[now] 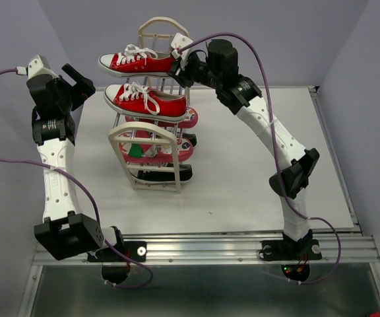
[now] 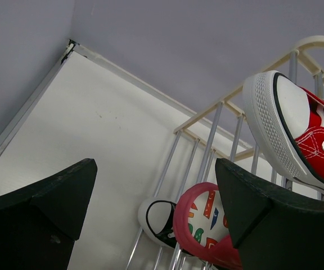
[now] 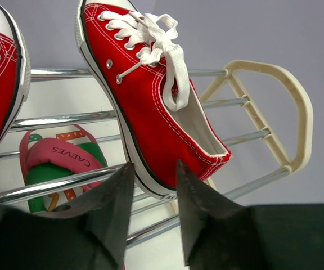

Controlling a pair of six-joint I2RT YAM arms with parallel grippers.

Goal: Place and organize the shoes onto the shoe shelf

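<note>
Top: shelf [image 1: 144, 125] stands toward the table's back; far red sneaker [image 1: 137, 61] and near red sneaker [image 1: 147, 100] lie on its top tier, flip-flops [image 1: 177, 150] below, black sneaker [image 1: 167, 174] lowest; right gripper [image 1: 180, 58] at the far red sneaker's heel, left gripper [image 1: 81, 82] off to the shelf's left. Left wrist: fingers [image 2: 49, 197] wide apart, nothing between. Right wrist: fingers [image 3: 106, 208] narrowly parted, clamping nothing, a sneaker's sole showing in the gap

The white tabletop [image 1: 243, 185] carries one thing directly: the cream shoe shelf [image 1: 141, 125], standing upright left of centre, toward the back wall. A metal rail [image 1: 210, 247] runs along its near edge. A small dark speck [image 1: 210, 212] lies near the front.
</note>
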